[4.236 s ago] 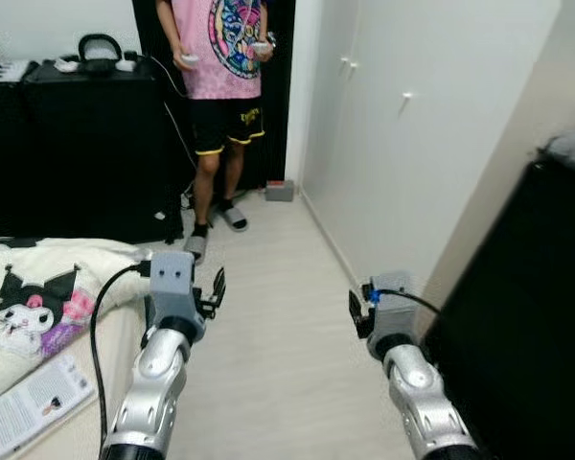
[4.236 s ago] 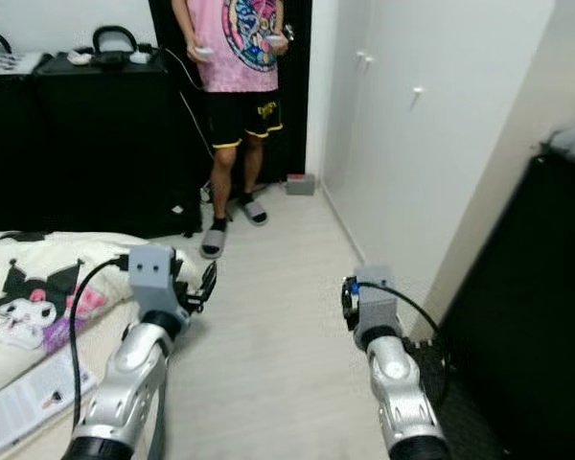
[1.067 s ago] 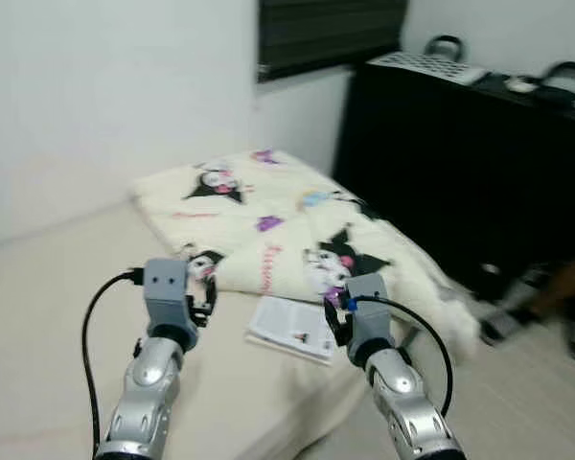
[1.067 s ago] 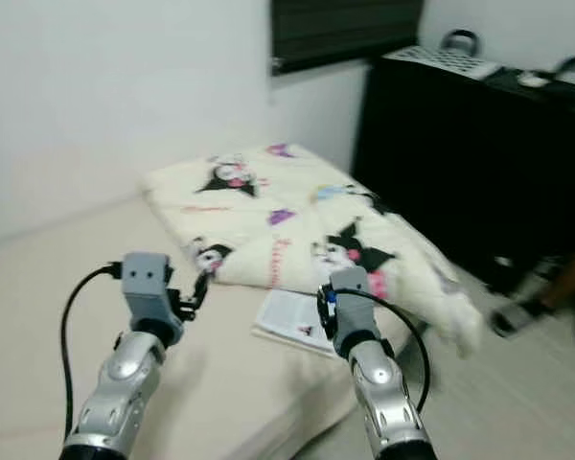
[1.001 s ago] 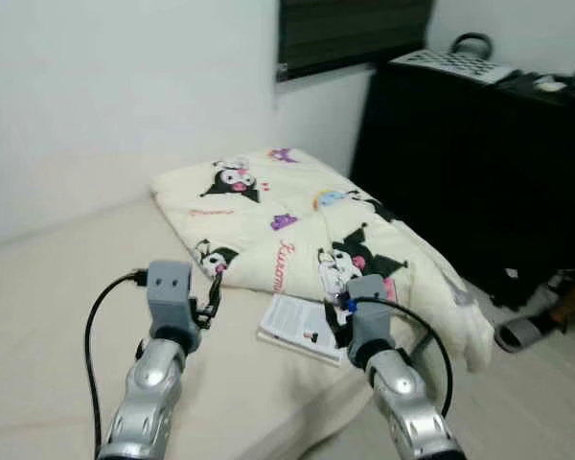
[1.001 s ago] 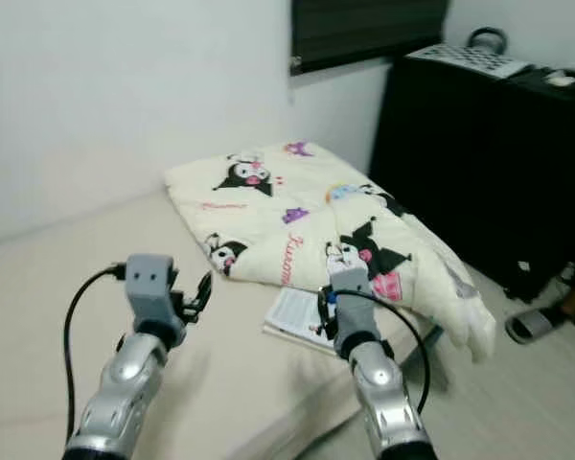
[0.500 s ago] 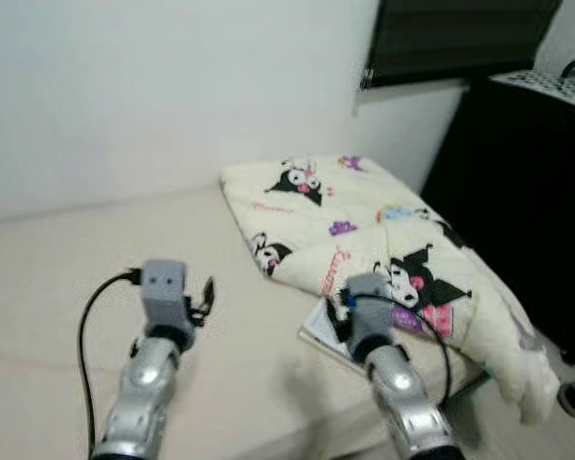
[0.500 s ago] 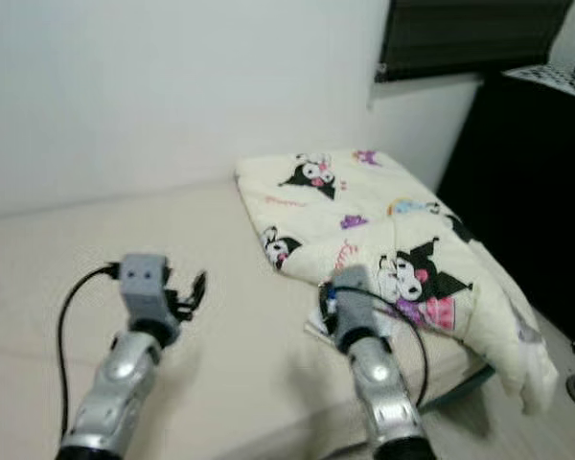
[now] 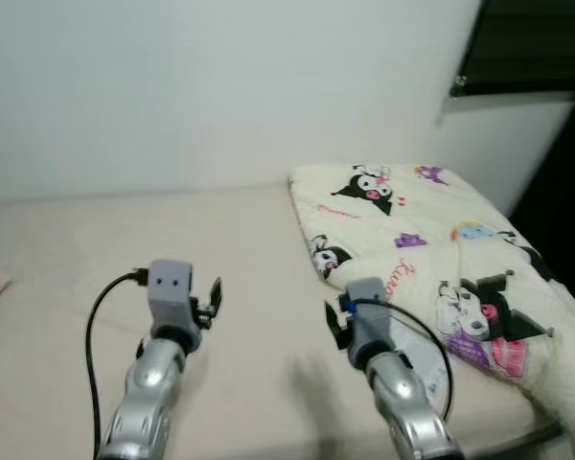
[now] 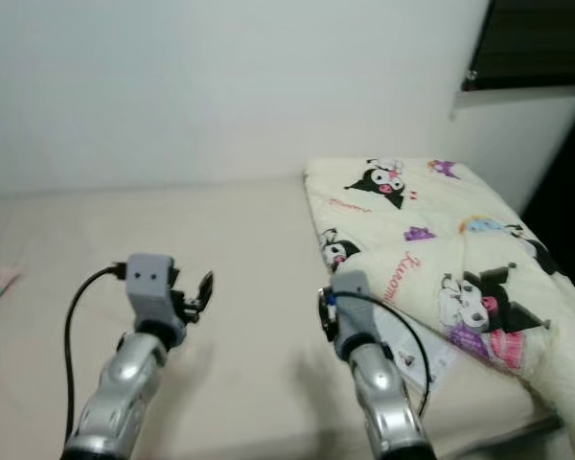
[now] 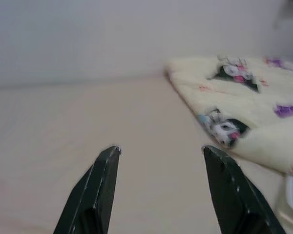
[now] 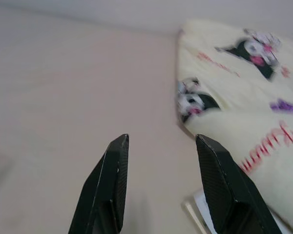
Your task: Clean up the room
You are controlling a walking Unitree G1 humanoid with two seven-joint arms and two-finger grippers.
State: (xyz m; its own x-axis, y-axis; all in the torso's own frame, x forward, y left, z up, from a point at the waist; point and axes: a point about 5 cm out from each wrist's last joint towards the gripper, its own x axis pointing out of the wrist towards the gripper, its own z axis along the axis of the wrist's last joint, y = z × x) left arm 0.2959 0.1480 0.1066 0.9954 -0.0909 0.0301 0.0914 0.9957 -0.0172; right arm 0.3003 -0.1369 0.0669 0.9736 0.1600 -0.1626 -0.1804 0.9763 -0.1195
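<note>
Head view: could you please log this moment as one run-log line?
left gripper: open, empty, above bed | right gripper: open, empty | blanket: folded on bed | booklet: beside blanket

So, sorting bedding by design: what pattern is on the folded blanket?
Cream blanket printed with black-and-pink cartoon characters and small purple motifs; clearest in the right eye view.

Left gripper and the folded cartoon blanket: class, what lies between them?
Only bare beige mattress. In the left wrist view, the left gripper, jaws open, looks across an unbroken stretch of it to the folded cartoon blanket.
</note>
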